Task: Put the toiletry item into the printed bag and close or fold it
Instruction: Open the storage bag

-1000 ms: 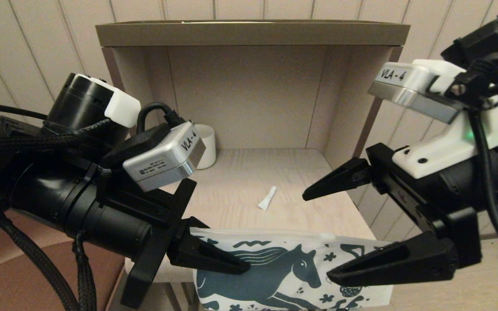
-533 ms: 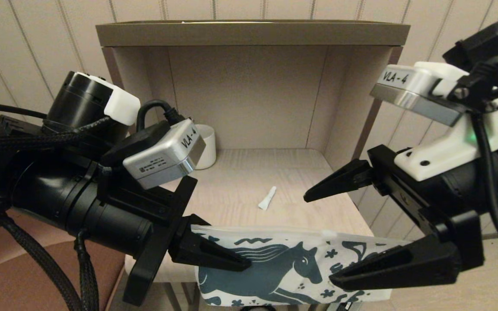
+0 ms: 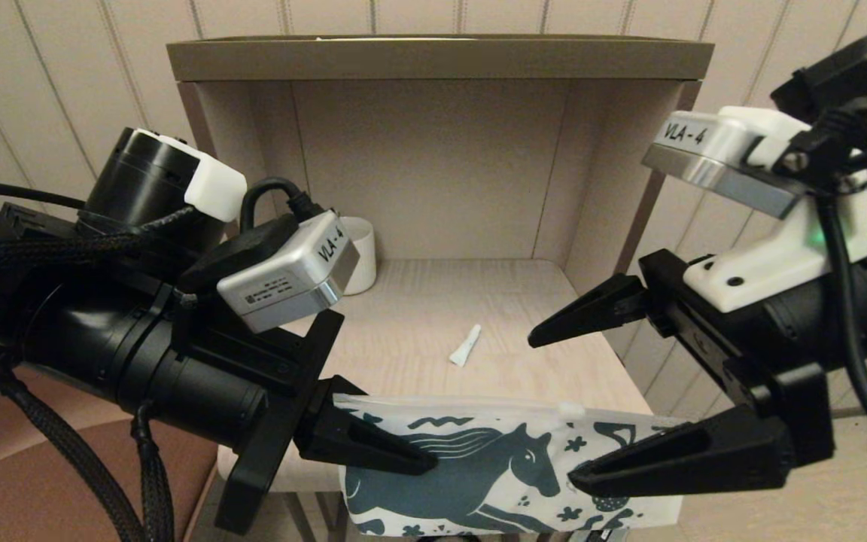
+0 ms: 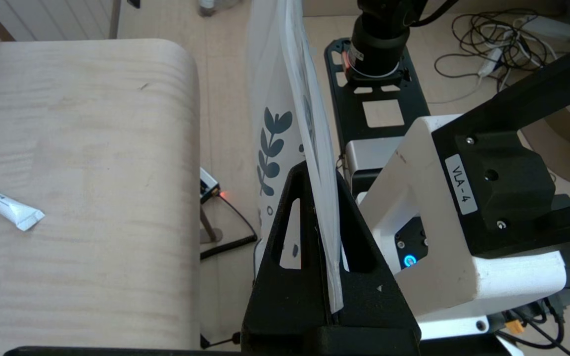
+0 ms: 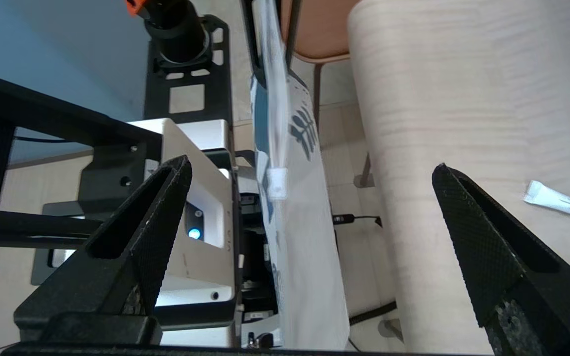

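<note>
The printed bag (image 3: 494, 467), white with a dark teal horse, hangs off the table's front edge. My left gripper (image 3: 418, 461) is shut on its top left corner; the left wrist view shows the bag's edge (image 4: 275, 99) pinched between the fingers (image 4: 290, 277). My right gripper (image 3: 552, 410) stands wide open around the bag's right end, touching nothing. The bag (image 5: 305, 237) with its zip slider (image 5: 277, 183) runs between those fingers. The toiletry item (image 3: 466, 345), a small white tube, lies loose on the table, behind the bag. It shows in both wrist views as the tube (image 4: 3, 205) (image 5: 562, 202).
A white mug (image 3: 358, 256) stands at the back left of the wooden table (image 3: 418, 301), partly behind my left arm. An open-fronted box shelf (image 3: 433, 56) walls the table on three sides. A brown chair seat (image 3: 42, 482) is at lower left.
The hanging bag has shifted only slightly, rising a little and settling back. Both grippers keep their places and states.
</note>
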Controlling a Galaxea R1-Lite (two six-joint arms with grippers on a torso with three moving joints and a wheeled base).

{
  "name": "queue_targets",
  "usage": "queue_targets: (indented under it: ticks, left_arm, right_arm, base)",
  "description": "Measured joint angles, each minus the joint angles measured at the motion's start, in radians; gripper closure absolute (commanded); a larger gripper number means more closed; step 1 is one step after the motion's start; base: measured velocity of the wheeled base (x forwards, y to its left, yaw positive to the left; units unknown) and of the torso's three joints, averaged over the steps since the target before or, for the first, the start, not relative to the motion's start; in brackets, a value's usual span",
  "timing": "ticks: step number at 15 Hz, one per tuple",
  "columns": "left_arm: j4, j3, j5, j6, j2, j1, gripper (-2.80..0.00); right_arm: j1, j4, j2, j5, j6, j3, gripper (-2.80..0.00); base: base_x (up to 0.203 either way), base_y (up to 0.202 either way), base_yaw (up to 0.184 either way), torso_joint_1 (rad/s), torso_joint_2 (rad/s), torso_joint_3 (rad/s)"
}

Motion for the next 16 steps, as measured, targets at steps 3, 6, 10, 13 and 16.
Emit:
queue_targets:
  ticks: [3, 6, 10, 13, 16]
  left_arm:
    - [0.000, 0.000, 0.001, 0.001, 0.001, 0.000, 0.00]
    - [0.000, 0.001, 0.000, 0.002, 0.001, 0.000, 0.00]
    - [-0.001, 0.003, 0.000, 0.002, 0.001, 0.000, 0.00]
    - [0.000, 0.003, 0.001, 0.002, 0.001, 0.000, 0.00]
    - [-0.001, 0.003, 0.001, 0.001, 0.003, 0.000, 0.00]
  right_arm:
    - [0.001, 0.000, 0.002, -0.011, -0.001, 0.001, -2.80]
    - [0.002, -0.007, -0.001, -0.031, -0.003, 0.006, -2.80]
    - [0.003, -0.030, -0.001, -0.034, -0.003, 0.010, 0.00]
    - [0.005, -0.032, -0.001, -0.035, -0.002, 0.013, 0.00]
    - [0.015, -0.030, -0.003, -0.034, -0.004, 0.018, 0.00]
  base:
    - [0.000, 0.000, 0.000, 0.000, 0.00, 0.000]
    - [0.000, 0.000, 0.000, 0.000, 0.00, 0.000]
    - [0.000, 0.000, 0.000, 0.000, 0.00, 0.000]
    - [0.000, 0.000, 0.000, 0.000, 0.00, 0.000]
    - [0.000, 0.000, 0.000, 0.000, 0.00, 0.000]
